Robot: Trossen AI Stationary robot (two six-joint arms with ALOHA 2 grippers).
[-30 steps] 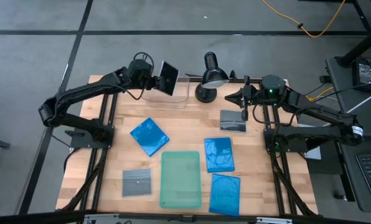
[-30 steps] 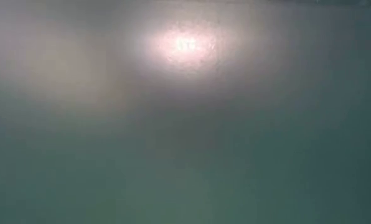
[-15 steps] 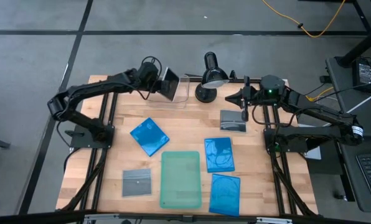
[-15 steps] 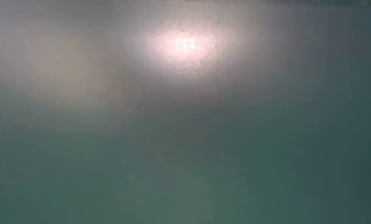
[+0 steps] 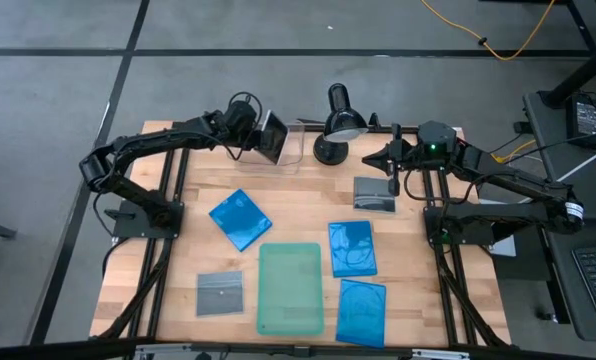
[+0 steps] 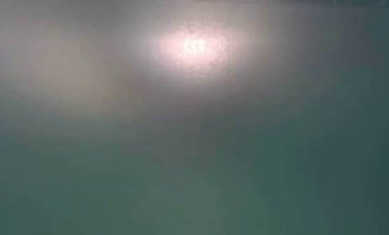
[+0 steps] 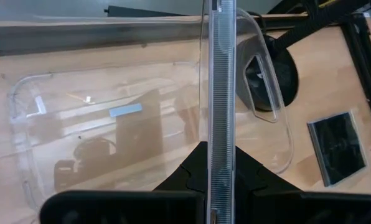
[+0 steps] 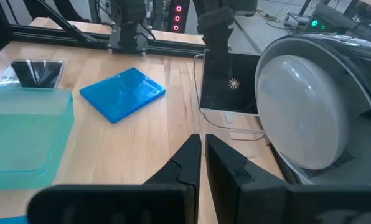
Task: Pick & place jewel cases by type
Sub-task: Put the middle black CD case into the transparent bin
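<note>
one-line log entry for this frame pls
left end effector: shut on dark case, held on edge over clear bin | right end effector: shut, empty, above grey case | three blue cases on table

Two black jointed arms, looped cables, green indicator light.

Six thin disc cases show: one dark case (image 5: 272,134) is held on edge at the back of the table by the left gripper (image 5: 263,136), seen edge-on as a clear ribbed spine (image 7: 221,106) between its fingers. A grey case (image 5: 374,194) lies flat at the back right and another grey case (image 5: 220,294) flat at the front left. Three bright-blue cases lie flat: one (image 5: 240,218) turned askew left of centre, one (image 5: 352,248) right of centre, one (image 5: 361,311) at the front right.
</note>
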